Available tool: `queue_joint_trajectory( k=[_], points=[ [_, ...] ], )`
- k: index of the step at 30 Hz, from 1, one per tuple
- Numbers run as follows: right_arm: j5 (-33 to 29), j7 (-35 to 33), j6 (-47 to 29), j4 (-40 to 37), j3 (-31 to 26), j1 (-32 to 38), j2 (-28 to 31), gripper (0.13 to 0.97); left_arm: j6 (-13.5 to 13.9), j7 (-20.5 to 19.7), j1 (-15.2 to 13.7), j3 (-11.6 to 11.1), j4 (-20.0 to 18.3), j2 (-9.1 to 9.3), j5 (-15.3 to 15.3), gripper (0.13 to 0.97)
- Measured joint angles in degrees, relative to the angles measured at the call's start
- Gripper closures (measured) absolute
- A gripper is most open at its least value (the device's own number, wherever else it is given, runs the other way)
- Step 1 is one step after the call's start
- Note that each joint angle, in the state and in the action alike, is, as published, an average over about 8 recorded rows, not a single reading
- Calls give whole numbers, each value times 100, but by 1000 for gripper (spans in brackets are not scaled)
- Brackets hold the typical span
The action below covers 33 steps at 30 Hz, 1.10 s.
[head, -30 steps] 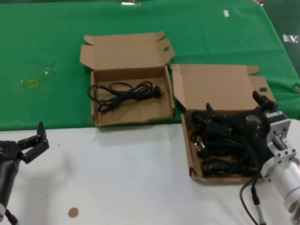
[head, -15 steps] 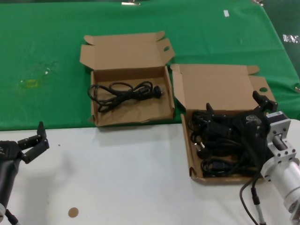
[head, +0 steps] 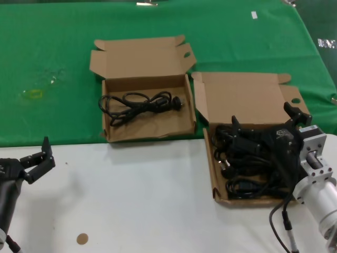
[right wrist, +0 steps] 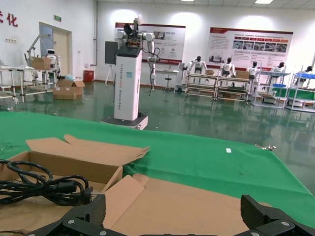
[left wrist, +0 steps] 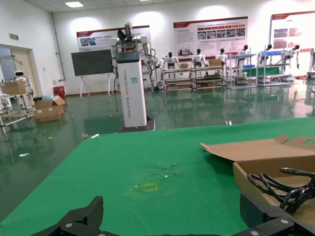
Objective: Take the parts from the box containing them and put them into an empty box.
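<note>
The box containing the parts stands at the right, with a round hole in its lid wing and a straight front wall. It holds a pile of black power cords. My right gripper hovers over that pile, open, with nothing between its fingers; in the right wrist view it faces the box's lid. The other box, with an oval hole and a wavy front wall, holds one coiled cord, also seen in the right wrist view. My left gripper is open and parked at the lower left.
Both boxes lie where the green cloth meets the white table. A small brown disc lies on the white table near its front. A yellow mark sits on the cloth at the left.
</note>
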Motion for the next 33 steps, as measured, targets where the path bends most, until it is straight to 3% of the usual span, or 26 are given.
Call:
queue_joint_trajectory(
  k=[33],
  points=[
    [0, 0, 0, 0, 0, 0, 0, 129, 0, 0, 0, 0, 0, 0, 0, 132]
  ],
)
